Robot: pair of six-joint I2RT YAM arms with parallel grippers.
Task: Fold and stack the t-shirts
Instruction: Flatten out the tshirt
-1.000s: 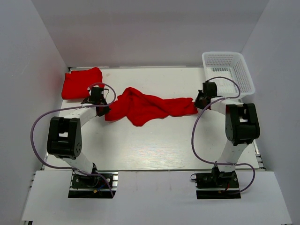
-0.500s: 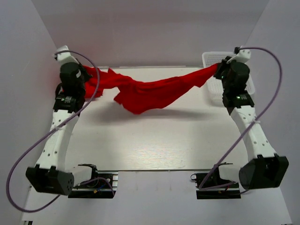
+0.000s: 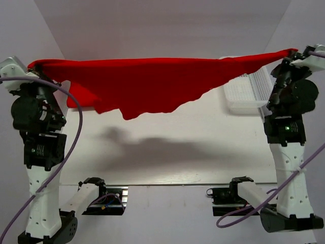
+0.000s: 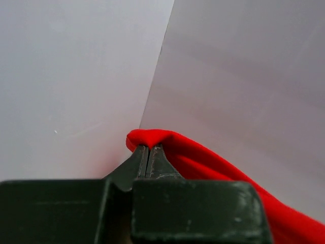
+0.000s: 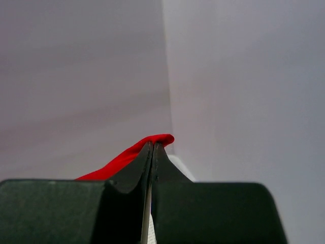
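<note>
Above table (image 3: 177,152) | t-shirt (image 3: 152,84) spread midair | left hand (image 4: 150,150), right hand (image 5: 153,147) pinch its ends

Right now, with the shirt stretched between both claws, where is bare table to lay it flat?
The table is bare across its middle and near half, from below the hanging t-shirt to the near edge. Crowded: the white basket fills the far right corner. The far left corner is hidden by the cloth.

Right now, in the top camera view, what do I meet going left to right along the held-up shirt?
left gripper → red t-shirt, stretched in the air → white mesh basket → right gripper
</note>
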